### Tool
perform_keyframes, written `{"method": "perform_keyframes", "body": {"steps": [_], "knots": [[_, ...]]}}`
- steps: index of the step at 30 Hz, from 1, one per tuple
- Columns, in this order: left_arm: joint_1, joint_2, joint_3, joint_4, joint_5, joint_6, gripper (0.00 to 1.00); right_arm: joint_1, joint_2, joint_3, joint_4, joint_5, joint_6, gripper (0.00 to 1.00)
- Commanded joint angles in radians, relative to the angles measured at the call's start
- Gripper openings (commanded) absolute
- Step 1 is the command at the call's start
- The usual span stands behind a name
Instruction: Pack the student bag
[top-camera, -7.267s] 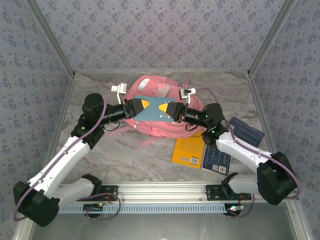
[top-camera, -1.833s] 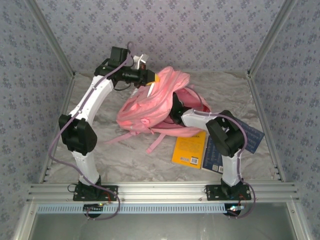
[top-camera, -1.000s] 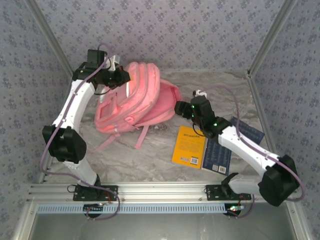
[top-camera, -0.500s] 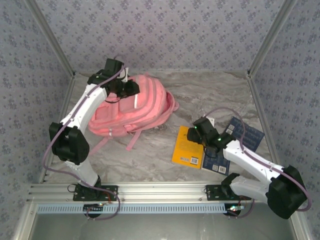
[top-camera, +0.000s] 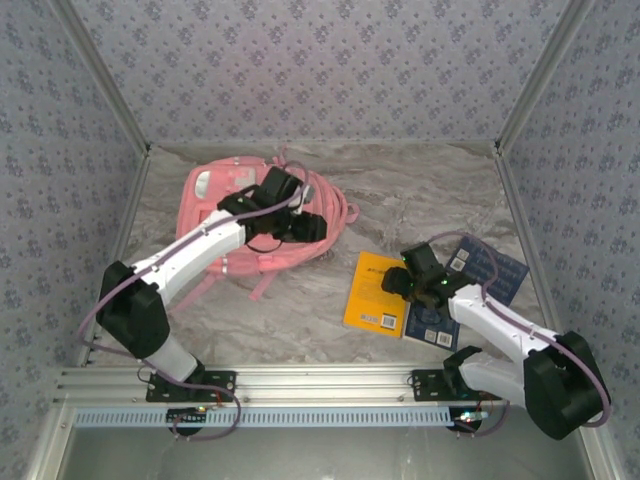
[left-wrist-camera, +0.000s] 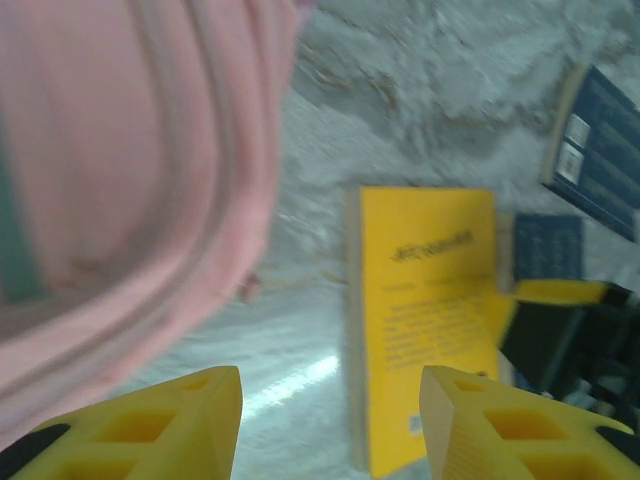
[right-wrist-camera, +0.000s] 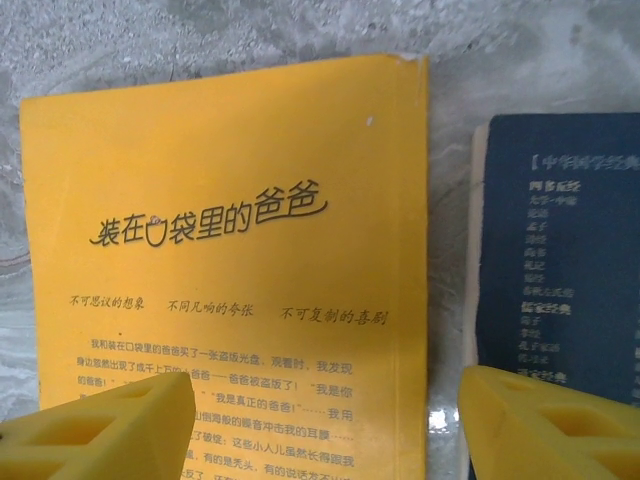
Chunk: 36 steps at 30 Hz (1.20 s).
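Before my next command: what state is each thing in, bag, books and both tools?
backpack: lying flat on the table, not held.
yellow book: closed, flat on the table.
near blue book: closed, flat, beside the yellow one.
far blue book: closed, flat.
left tool: open, empty, by the backpack's edge.
right tool: open, empty, above the yellow book.

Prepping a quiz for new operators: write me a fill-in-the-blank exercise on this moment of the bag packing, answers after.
1. The student bag lying on the table is ____ in colour.
2. The paperback under the right gripper has a ____ cover.
3. The left gripper has its jaws ____, with nothing between them.
4. The second book, beside the paperback, is dark ____.
Missing words: pink; yellow; open; blue.
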Motion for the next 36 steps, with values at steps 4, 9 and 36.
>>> {"method": "perform_keyframes", "body": {"steps": [4,9,36], "knots": [[-0.064,0.031,-0.145,0.258,0.153,-0.181,0.50,-0.006,0.053,-0.009,0.015,-0.022,0.055,0.70],[-0.098,0.103,-0.183,0.296,0.136,-0.193,0.51,0.004,0.136,0.064,-0.092,0.078,0.125,0.70],[-0.135,0.368,-0.174,0.454,0.287,-0.236,0.48,0.040,0.213,-0.049,0.272,-0.216,0.132,0.58]]}}
